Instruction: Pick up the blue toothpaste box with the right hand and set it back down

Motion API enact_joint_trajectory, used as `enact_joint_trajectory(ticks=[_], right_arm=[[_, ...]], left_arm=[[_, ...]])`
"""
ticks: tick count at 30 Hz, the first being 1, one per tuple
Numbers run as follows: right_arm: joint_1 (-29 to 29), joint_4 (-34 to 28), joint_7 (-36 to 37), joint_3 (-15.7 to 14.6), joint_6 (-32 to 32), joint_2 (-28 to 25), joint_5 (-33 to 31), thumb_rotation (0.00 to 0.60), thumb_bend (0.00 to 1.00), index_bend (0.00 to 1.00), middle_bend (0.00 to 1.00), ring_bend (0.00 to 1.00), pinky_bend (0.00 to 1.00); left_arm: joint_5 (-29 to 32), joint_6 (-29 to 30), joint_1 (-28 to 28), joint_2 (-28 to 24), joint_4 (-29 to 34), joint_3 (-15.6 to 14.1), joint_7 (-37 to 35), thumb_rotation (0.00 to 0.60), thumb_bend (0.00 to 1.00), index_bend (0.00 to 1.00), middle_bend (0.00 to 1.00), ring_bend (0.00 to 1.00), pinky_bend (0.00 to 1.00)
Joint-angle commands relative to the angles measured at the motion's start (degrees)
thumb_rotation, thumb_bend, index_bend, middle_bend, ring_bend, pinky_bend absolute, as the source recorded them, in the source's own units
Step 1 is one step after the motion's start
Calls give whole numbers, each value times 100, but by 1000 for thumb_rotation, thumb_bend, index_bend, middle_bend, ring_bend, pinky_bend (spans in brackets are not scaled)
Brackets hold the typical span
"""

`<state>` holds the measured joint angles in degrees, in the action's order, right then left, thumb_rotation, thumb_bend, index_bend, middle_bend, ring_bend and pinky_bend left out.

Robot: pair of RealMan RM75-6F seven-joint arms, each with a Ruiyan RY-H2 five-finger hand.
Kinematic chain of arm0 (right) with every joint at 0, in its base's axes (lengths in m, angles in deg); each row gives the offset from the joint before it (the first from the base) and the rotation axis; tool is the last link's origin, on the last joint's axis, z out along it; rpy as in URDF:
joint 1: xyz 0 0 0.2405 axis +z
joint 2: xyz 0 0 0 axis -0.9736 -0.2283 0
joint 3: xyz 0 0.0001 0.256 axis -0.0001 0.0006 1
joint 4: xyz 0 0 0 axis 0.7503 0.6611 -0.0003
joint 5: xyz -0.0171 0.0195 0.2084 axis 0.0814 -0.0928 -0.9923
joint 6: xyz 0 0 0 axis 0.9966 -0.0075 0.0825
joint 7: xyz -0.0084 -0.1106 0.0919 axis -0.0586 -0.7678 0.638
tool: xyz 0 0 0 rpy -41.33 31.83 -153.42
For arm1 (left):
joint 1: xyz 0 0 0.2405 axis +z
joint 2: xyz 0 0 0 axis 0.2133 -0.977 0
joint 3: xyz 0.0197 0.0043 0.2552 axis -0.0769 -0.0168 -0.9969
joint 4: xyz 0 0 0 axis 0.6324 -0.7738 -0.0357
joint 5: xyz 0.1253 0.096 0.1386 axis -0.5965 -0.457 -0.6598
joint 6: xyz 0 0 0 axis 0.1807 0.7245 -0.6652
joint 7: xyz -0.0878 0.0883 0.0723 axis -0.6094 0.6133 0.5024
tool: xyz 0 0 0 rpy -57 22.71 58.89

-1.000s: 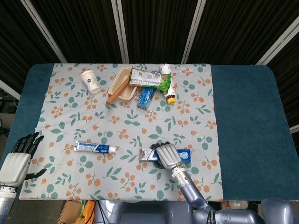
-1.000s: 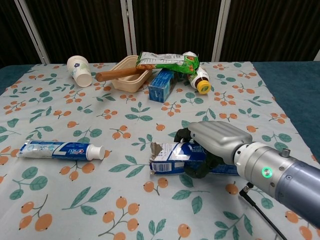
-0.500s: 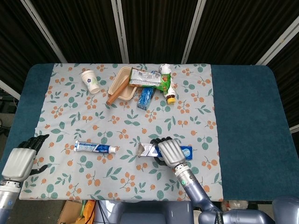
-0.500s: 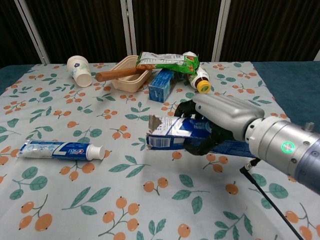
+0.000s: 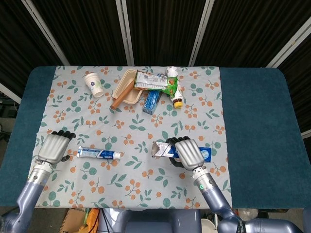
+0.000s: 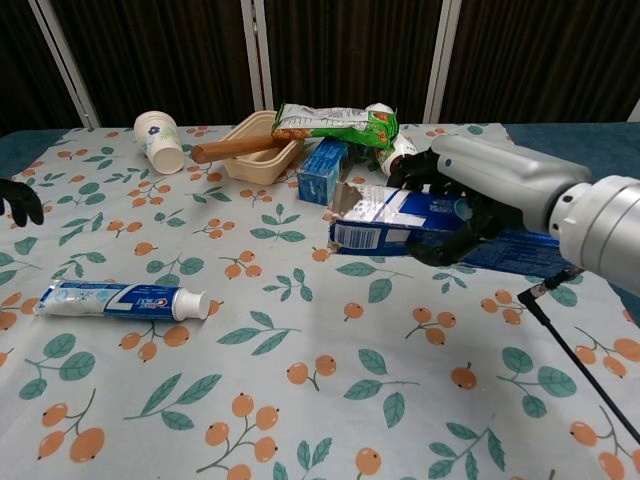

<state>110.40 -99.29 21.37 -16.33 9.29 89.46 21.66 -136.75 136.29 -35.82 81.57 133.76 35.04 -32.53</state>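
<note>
- The right robot hand (image 6: 470, 205) is wrapping its fingers around the blue toothpaste box (image 6: 400, 225), gripping it near the middle and holding it in the air above the table (image 5: 252, 121).
- In the head view the box is sitting over the floral tablecloth (image 5: 131, 136), on the near right part of the cloth, well apart from the toothpaste tube (image 5: 99, 154) lying to its left.
- The box's left end is showing torn, open flaps, so it is likely behaving as light, thin cardboard that crushes easily under a hard squeeze.
- Its printed faces are looking smooth and a little glossy, so I judge a slip is possible if the grip loosens.
- Taking hold across the long sides near the middle, as now, is keeping the box level; the torn end would be a poor place to grip.
- The left robot hand (image 5: 52, 147) is moving near the cloth's left edge with its fingers curled in, holding nothing.
- The lift appears done; setting the box flat back onto the cloth is what remains.
</note>
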Motion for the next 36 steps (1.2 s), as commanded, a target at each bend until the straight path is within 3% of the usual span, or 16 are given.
enact_joint_trajectory(ticks=[1,13,27,30,36], right_arm=[[-22,-67,50,0,45,-95,14,600,400,404,474,430,365],[-41,-155,161,-36,155,-276,67,600,401,404,474,430,367],[-22,-204,187,-80,259,-309,93,600,400,404,474,430,372],[-25,-219,212,-85,281,-303,77,600,400,404,474,430,372],[-41,-273,190,-131,348,-323,104,600,400,404,474,430,372]], left_arm=[[277,-275,-241,267,-205,41,233,600,124,334,357,323,400],[531,-441,-528,927,-616,-91,375,600,138,359,381,338,402],[366,-311,-656,1139,-593,-239,281,600,174,389,414,368,425],[355,-330,-700,1144,-584,-273,314,600,220,435,459,407,462],[402,-300,-739,1246,-679,-331,407,600,424,658,689,621,640]])
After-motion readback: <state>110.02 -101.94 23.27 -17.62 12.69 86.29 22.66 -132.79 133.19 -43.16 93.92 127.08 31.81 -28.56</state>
